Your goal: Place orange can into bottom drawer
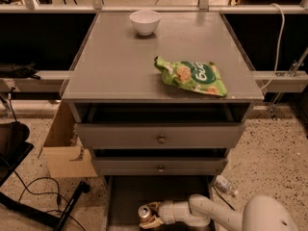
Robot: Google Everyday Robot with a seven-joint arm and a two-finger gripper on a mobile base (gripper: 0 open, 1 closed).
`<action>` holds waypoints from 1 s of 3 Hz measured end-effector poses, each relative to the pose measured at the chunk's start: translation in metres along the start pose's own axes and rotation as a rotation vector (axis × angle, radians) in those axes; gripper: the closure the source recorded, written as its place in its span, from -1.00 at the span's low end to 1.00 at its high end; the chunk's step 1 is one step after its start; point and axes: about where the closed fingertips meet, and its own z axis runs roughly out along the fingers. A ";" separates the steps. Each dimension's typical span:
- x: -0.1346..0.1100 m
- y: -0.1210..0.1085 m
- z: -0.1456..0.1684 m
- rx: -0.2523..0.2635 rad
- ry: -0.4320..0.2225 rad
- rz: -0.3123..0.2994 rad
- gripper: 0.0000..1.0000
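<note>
Here, the orange can (144, 211) is clasped between the fingers of the gripper (151, 215), over the bottom drawer (126, 196) floor. Above the fingers two knobbed drawers (120, 136) are stacked; higher, a green snack bag (192, 76), lettering unreadable.

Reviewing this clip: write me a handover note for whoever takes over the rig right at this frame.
Gripper: low in the open bottom drawer, shut on the orange can.
Can: silver top facing up, over the drawer's left part as seen in the camera view. Whether it touches the drawer floor cannot be told.
Done: drawer is open, can is inside its outline.
Left: set the can down, release it, withdraw the arm.
</note>
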 end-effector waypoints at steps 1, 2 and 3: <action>0.000 0.000 0.000 0.000 0.000 0.000 1.00; 0.000 0.000 0.000 0.000 0.000 0.000 0.62; 0.000 0.000 0.000 0.000 0.000 0.000 0.00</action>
